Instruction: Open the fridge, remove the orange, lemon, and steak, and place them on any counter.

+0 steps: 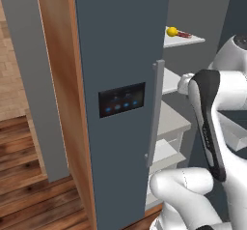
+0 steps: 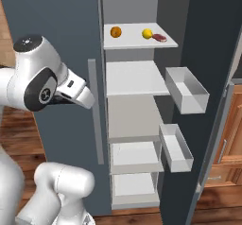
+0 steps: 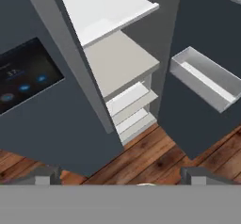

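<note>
you're looking at the fridge (image 2: 61, 54), the biggest thing in front of you: its right door (image 2: 208, 77) is swung wide open, while the left door stays shut with the long grey handle (image 2: 96, 110) running down its edge and the black blue-lit control panel (image 1: 122, 99) on its face. inside, white shelves (image 2: 134, 77) stack from top to bottom, and two white door bins (image 2: 186, 90) hang on the inner side of the open door, one above the other. a brown wooden cabinet panel (image 1: 58, 55) stands against the fridge's left side in the left base view, and wood plank floor (image 1: 24, 176) runs below.

your arm (image 2: 38, 73) rises in front of the closed left door, well short of the top shelf. the gripper (image 3: 124, 175) is spread wide with nothing between its fingers (image 3: 44, 173) — in the hand view it looks past the control panel toward the lower shelves and the floor.

the food sits together on the top shelf (image 2: 139, 42): the orange (image 2: 116, 31) toward the left, the lemon (image 2: 147, 33) further right, and the steak (image 2: 159, 38) just beside the lemon on its right — small, flat and dark red. in the left base view you catch the lemon and steak at the shelf's front edge.
</note>
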Controlling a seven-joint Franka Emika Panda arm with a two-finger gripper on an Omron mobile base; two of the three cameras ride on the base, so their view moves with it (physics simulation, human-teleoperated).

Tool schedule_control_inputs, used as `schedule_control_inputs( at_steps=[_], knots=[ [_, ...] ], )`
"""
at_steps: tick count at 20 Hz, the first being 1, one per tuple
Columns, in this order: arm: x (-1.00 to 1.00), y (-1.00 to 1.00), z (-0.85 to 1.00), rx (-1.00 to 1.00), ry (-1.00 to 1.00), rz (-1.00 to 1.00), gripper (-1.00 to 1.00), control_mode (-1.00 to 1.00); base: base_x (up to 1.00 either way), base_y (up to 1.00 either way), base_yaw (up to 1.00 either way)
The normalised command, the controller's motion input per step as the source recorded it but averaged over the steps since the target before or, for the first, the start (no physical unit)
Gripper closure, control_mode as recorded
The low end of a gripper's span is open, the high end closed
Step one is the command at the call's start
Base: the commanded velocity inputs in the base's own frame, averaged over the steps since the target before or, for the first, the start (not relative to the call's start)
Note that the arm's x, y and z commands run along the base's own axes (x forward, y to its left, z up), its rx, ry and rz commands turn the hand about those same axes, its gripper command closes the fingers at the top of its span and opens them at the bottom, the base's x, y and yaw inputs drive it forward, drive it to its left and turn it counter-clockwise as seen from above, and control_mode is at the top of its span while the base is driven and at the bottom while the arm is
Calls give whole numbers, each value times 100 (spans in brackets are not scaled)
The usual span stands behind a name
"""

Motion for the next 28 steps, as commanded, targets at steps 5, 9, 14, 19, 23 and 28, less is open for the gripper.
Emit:
schedule_control_inputs(
  at_steps=[5,9,14,19,23,28],
  knots=[
    [10,20,-83,21,25,18,-100,-100,0,0,0],
    [31,20,-61,0,9,7,-100,-100,0,0,0],
    [0,0,0,0,0,0,-100,100,10,-28,0],
    [0,0,0,0,0,0,-100,100,9,-81,2],
    [0,0,0,0,0,0,-100,100,39,-58,20],
    [0,0,0,0,0,0,-100,100,58,-13,33]
  ],
)
